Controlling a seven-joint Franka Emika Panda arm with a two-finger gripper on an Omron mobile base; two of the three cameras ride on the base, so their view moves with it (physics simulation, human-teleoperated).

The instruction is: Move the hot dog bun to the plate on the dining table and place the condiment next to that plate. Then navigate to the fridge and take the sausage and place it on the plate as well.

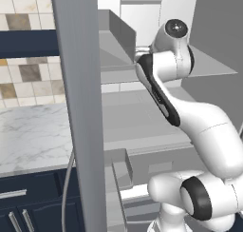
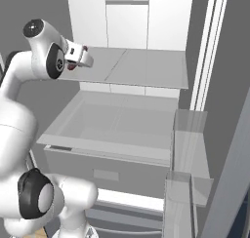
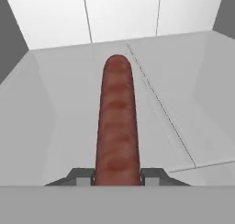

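Gripper: the gripper [image 3: 117,176] has its two dark tips pressed against the near end of the sausage [image 3: 117,122], one on each side. It holds the sausage tight.
Sausage: it is long and red-brown. In the hand view it points from the tips toward 12 o'clock, over a white shelf [image 3: 183,108].
Gripper in the right base view: the hand [image 2: 78,57] is at about 10 o'clock, at the near edge of an upper shelf [image 2: 141,66]. A bit of red shows by it.
Fridge: the fridge [image 2: 127,120] is open. Its white shelves and the grey door bin [image 2: 188,134] at 3 o'clock look bare.
Counter: a marble counter [image 1: 28,136] sits at 9 o'clock in the left base view.
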